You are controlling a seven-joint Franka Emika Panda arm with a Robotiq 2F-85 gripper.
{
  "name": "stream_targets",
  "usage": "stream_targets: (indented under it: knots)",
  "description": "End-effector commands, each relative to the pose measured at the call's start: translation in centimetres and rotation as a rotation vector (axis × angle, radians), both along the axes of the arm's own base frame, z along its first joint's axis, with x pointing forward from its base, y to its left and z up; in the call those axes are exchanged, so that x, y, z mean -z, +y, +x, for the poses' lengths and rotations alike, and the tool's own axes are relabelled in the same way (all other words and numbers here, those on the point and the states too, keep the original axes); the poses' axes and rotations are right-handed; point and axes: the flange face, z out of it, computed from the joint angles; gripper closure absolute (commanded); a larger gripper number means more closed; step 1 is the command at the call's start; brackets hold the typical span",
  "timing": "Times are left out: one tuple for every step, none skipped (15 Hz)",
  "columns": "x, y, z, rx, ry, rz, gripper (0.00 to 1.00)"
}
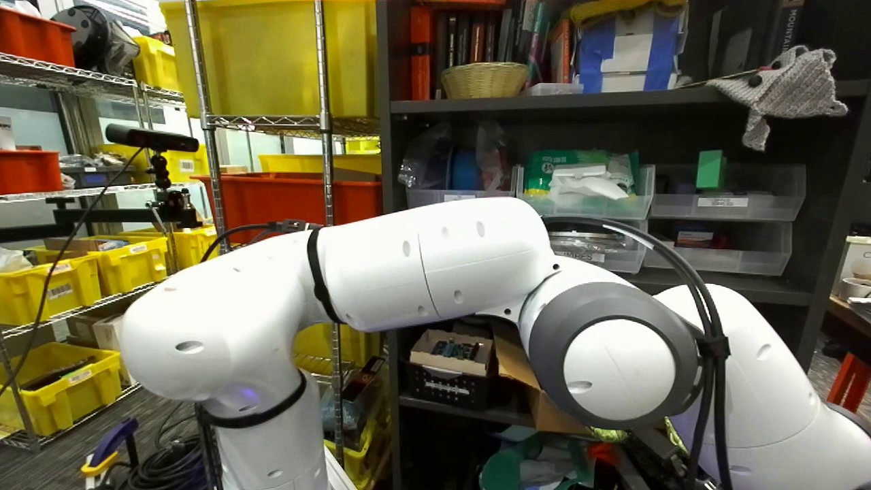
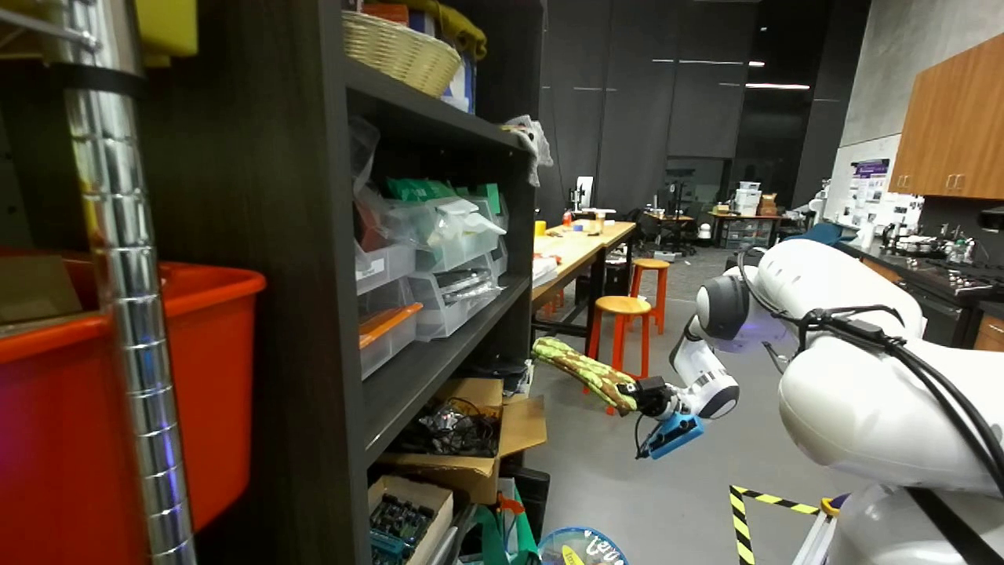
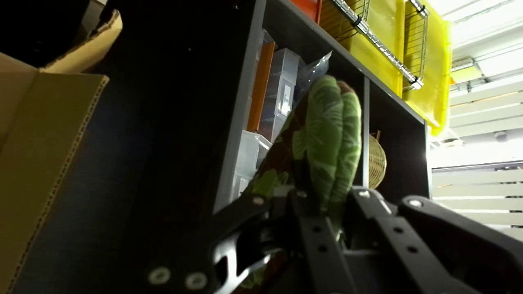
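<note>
My gripper (image 3: pixel 331 198) is shut on a padded cloth item (image 3: pixel 327 130) with a green and dark brown leaf print, perhaps an oven mitt. A folded green edge of it is pinched between the fingers, and the rest bulges out beyond the fingertips. In an exterior view the cloth item (image 2: pixel 584 370) stretches from the gripper (image 2: pixel 637 395) toward the dark shelf unit (image 2: pixel 439 380), tilted slightly upward at its far end. From another angle the white arm (image 1: pixel 435 265) hides most of the gripper, with only scraps of green showing beneath it.
Clear plastic bins (image 2: pixel 459 235) and a wicker basket (image 2: pixel 400 51) stand on the shelves. Below, an open cardboard box (image 2: pixel 522 424) juts out with its flaps spread. An orange-legged stool (image 2: pixel 622 306) and a long table (image 2: pixel 576 255) are behind the arm.
</note>
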Motion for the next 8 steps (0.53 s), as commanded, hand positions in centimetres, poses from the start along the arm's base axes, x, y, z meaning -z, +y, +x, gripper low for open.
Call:
stream_targets:
  knots:
    - [-2.2, -0.1, -0.7, 0.033, -0.114, 0.010, 0.96]
    - [-2.5, 0.1, -0.9, 0.039, -0.142, 0.008, 0.96]
    - [-2.8, 0.3, -1.0, 0.048, -0.168, 0.004, 0.96]
    - [-3.1, 0.7, -1.1, 0.056, -0.198, -0.001, 0.96]
    - [-3.3, 1.1, -1.3, 0.063, -0.224, -0.005, 0.96]
    - [-3.5, 1.4, -1.4, 0.069, -0.250, -0.009, 0.96]
    - [-3.8, 1.7, -1.6, 0.076, -0.275, -0.010, 0.96]
    - [-4.1, 2.1, -1.9, 0.082, -0.300, -0.013, 0.96]
